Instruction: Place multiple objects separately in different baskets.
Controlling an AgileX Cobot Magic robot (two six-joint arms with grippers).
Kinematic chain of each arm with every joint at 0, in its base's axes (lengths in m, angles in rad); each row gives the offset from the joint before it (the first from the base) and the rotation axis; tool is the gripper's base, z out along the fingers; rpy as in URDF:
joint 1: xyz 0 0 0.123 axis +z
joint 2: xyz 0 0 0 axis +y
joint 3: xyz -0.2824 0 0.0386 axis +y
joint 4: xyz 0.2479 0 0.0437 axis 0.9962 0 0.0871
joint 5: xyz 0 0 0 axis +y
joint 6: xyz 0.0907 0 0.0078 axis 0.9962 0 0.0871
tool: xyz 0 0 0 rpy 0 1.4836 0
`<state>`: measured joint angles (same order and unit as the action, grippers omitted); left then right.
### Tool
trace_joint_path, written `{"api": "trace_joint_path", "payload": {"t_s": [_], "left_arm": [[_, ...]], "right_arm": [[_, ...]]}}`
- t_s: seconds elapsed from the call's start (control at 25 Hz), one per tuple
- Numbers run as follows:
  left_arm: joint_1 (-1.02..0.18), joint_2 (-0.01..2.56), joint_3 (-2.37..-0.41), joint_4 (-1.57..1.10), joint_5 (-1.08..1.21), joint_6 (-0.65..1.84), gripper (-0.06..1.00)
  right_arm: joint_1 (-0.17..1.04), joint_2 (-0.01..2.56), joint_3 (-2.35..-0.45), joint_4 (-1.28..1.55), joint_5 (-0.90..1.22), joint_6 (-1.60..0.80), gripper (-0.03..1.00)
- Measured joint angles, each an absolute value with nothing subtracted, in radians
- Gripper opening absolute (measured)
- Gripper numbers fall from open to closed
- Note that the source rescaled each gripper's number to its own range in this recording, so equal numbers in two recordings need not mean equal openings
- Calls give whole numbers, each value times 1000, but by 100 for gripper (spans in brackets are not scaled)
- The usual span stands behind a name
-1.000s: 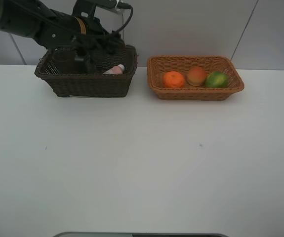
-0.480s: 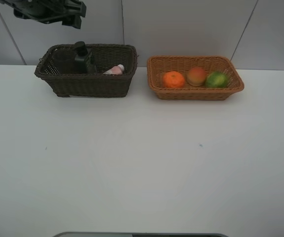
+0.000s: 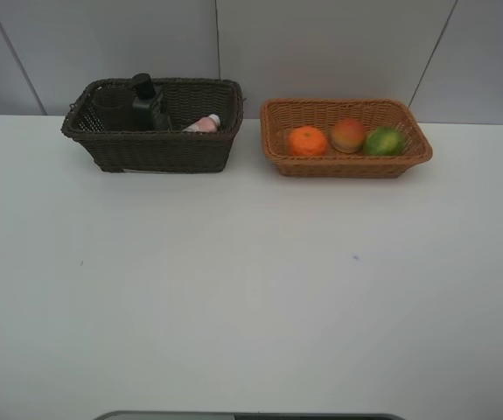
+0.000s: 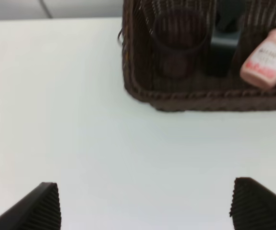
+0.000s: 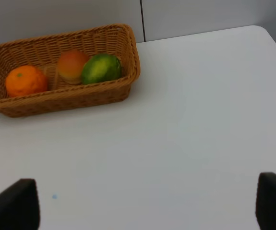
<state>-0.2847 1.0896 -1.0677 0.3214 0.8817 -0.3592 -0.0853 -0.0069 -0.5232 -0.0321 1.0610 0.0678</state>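
Only the fingertips of each gripper show, cut off at the edge of the wrist views: the left gripper (image 4: 147,206) as two ribbed black pads set wide apart over bare white surface (image 3: 251,289), the right gripper (image 5: 150,203) as two dark tips likewise spread wide, nothing between either pair. From the high camera both arms are out of frame, apart from a dark sliver at the upper left corner that cannot be identified.

Inside the dark brown basket (image 3: 159,150) the translucent tumbler (image 3: 111,109) is hard to make out against the dark weave; it stands upright at the basket's left end. Just beside it stands the dark bottle (image 3: 149,103), its cap rising above the rim, its lower body hidden by the wall. The pink squeeze bottle (image 3: 203,124) lies tilted toward the right end, only its upper part and white cap visible from above; its label is too blurred to read in the left wrist view.

The orange-tan basket (image 3: 347,164) sits just to the right of the dark one, apart from it. It holds a row of three: orange (image 3: 308,141), peach-like fruit (image 3: 348,135), green mango (image 3: 383,141), each touching or nearly touching the next.
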Motion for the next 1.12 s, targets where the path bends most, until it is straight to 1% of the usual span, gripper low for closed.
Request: {"api": "trace_joint_path", "payload": {"t_s": [0.2,0.48,0.72,0.92,1.12], "left_arm": [[-285,849,-952,292,1012,-320,91],[-285,466,-794,156,1098,-165,91],[-285,157,-662,99,1148,-142,91],[-285,14,-614,92,1166,-141,91],[-285,-8,-569,91,1165,-134,91]], "right_arm": [[-85,-7,-523,-32,1061,68,100],[-85,-7,-523,-32,1061,68,100],[-85,-7,-523,-32,1061,68,100],[-85,-7,-523,-31,1061,68,100],[-85,-7,-523,-32,1061,68,100]]}}
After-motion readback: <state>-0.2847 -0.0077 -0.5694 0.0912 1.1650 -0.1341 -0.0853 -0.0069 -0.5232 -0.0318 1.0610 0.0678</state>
